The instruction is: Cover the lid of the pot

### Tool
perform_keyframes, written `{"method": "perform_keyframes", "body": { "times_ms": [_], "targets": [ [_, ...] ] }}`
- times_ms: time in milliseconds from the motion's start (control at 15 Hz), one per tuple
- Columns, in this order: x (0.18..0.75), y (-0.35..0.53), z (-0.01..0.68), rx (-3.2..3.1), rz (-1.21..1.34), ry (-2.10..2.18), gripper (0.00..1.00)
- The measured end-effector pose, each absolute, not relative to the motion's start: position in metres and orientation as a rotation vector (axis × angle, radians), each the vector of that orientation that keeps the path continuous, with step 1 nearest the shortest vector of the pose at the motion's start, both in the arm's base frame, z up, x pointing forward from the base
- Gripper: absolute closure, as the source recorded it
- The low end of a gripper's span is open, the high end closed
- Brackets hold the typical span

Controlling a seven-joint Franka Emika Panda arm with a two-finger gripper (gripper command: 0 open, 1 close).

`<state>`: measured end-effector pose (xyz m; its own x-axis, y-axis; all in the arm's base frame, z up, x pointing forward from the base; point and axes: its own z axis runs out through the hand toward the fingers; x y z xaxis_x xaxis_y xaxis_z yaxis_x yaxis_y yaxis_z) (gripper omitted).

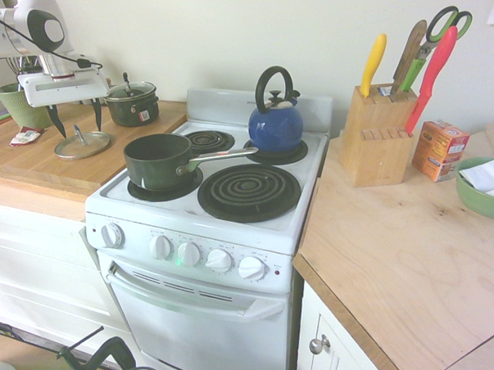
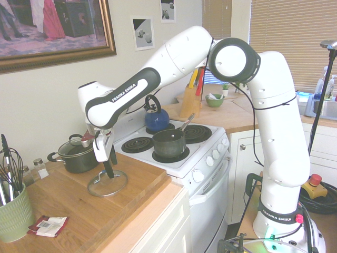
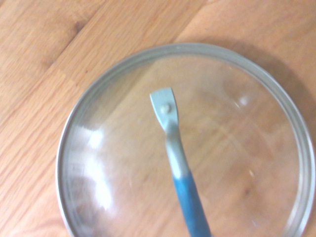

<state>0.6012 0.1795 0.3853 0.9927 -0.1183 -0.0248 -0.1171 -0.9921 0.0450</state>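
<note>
The lid [image 1: 81,146] is round, clear glass with a metal rim and an upright handle, and it lies flat on the wooden counter left of the stove. It fills the wrist view, where the lid [image 3: 123,163] shows its handle [image 3: 170,128] at the centre. My gripper [image 1: 79,127] hangs open just above it, one finger on each side of the handle, touching nothing. From the other side the gripper [image 2: 108,168] stands over the lid [image 2: 107,184]. The pot [image 1: 158,160], a dark green saucepan with a long silver handle, sits uncovered on the front left burner [image 2: 169,143].
A small dark lidded pot [image 1: 133,104] with a red label stands just behind the lid. A blue kettle [image 1: 275,122] is on the back right burner. A green utensil cup [image 2: 13,211] and a packet [image 2: 48,225] sit on the same counter. A knife block [image 1: 380,134] stands right of the stove.
</note>
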Motion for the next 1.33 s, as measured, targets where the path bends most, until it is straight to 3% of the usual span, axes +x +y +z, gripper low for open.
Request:
{"method": "perform_keyframes", "body": {
  "times_ms": [267,333,1333],
  "targets": [
    [0.613,0.191,0.385,3.102,-0.021,-0.158,0.00],
    [0.614,0.194,0.384,3.103,-0.019,-0.150,1.00],
    [0.615,0.199,0.374,3.094,-0.014,-0.110,1.00]
  ]
}}
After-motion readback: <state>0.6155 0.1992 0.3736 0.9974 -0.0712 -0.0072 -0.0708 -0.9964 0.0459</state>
